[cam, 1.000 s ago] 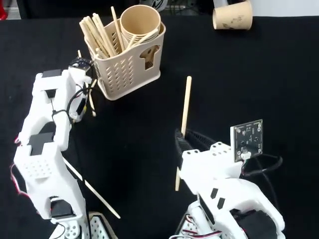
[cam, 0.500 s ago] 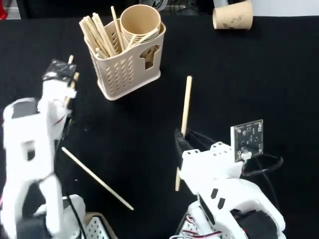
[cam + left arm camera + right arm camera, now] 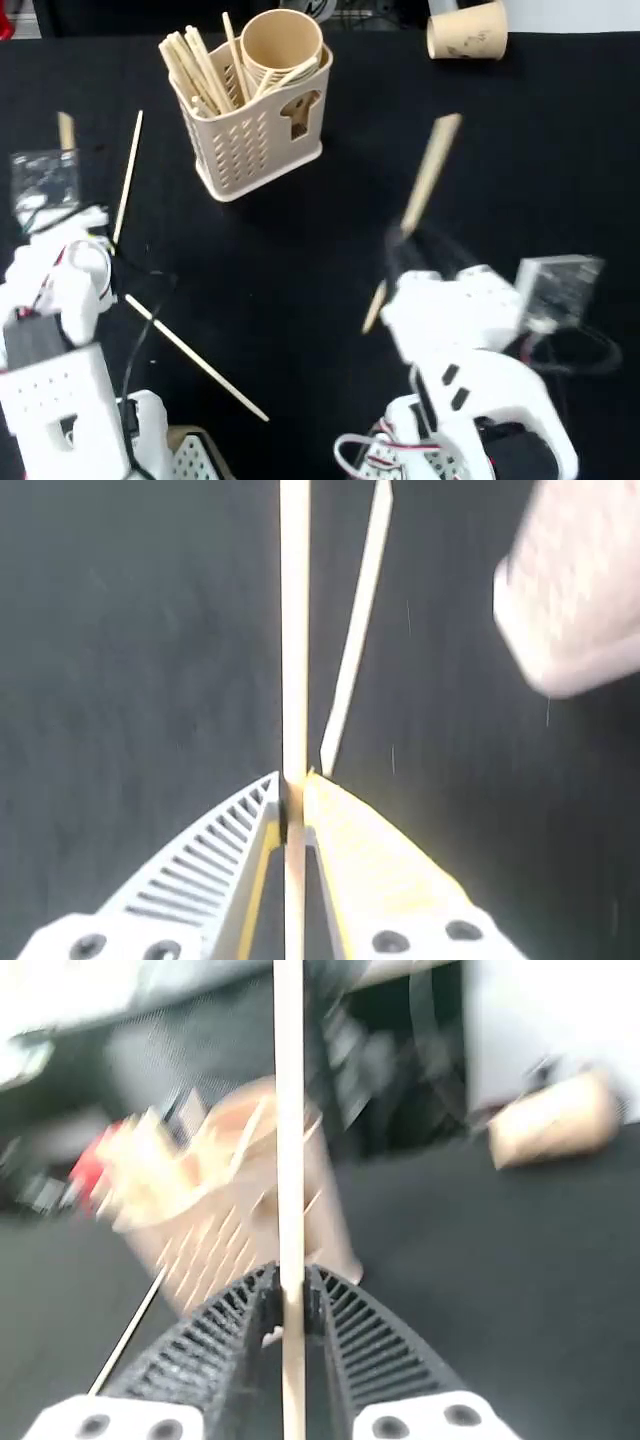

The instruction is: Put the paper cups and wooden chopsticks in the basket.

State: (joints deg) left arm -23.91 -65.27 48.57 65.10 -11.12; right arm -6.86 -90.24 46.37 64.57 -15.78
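Work over the worktop [image 3: 520, 170] with the basket [image 3: 255, 140] as target. Already crowded with sticks and a stack of paper cups [image 3: 282, 45], so aim for the gap beside the stack, not the stack itself. Bring in the left arm first. Count the right jaws as fully closed, pinching a wooden chopstick [image 3: 289, 1110] near the middle of its length. Lift the left-hand stick until the lower end clears the basket's rim, stand the stick near upright over the opening, then lower before releasing, to avoid a bounce off the rim. Hold the right arm back on the far side of the basket from the left arm. Left jaws likewise shut, nipping a second chopstick [image 3: 294, 630].

Read the right-hand stick's long axis as straight out along the jaws' line: free end leading, raised off the worktop, well apart from the basket on its cut-out side. Same for the left-hand stick, with the basket off to one side of its axis.

Leave for later the tipped paper cup [image 3: 466, 30] beyond the basket, a loose chopstick [image 3: 355, 630] just beside the left jaws, and another loose chopstick [image 3: 195, 358] flat on the worktop, well apart from the basket.
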